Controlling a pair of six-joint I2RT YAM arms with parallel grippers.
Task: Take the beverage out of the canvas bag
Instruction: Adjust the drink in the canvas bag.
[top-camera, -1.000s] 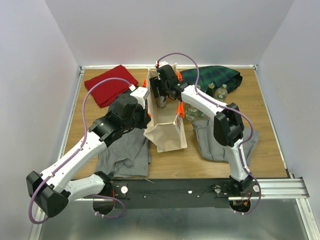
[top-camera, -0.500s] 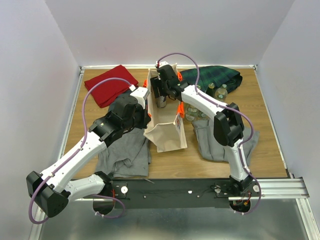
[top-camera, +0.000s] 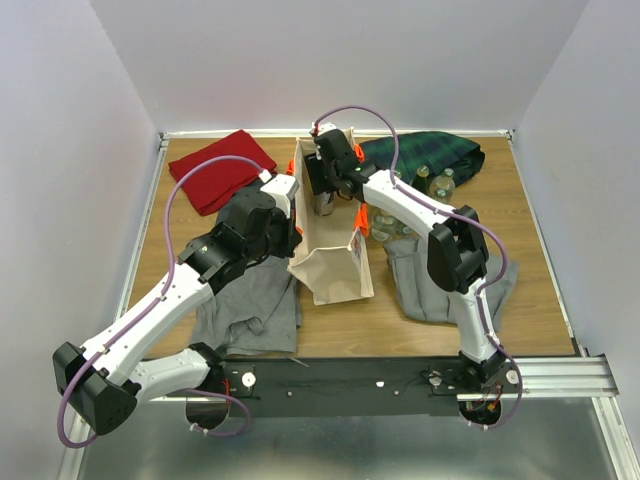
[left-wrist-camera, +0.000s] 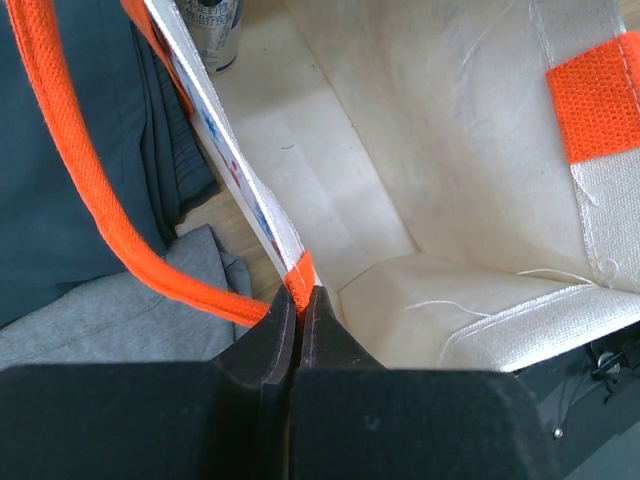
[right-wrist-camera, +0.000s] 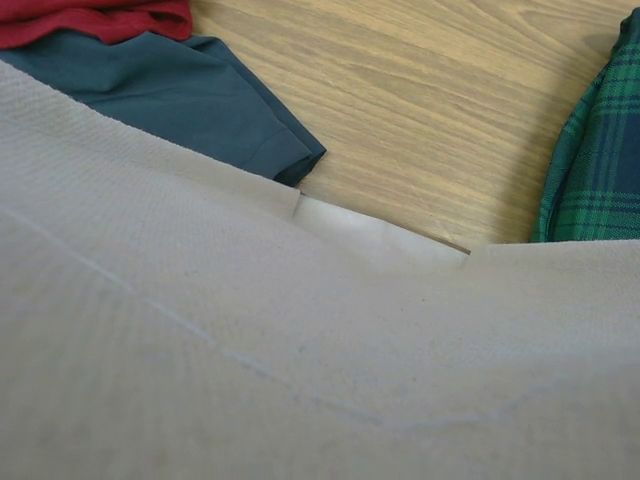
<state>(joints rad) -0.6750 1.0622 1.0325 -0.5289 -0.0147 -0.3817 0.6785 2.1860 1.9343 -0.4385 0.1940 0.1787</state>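
The beige canvas bag (top-camera: 335, 262) with orange handles stands open mid-table. My left gripper (left-wrist-camera: 298, 298) is shut on its left rim where the orange handle (left-wrist-camera: 60, 150) is sewn on; it also shows in the top view (top-camera: 290, 212). A silver beverage container (left-wrist-camera: 214, 30) stands inside the bag at its far end, and shows in the top view (top-camera: 324, 205). My right gripper (top-camera: 322, 188) reaches down into the bag's far end, right over the beverage. Its fingers are hidden. The right wrist view shows the bag's canvas wall (right-wrist-camera: 300, 350) close up, with the table and cloths beyond.
A red cloth (top-camera: 215, 170) lies at the back left and a green plaid cloth (top-camera: 430, 155) at the back right. Several bottles (top-camera: 440, 185) stand right of the bag. Grey garments lie under the left arm (top-camera: 245, 305) and at the right (top-camera: 440, 280).
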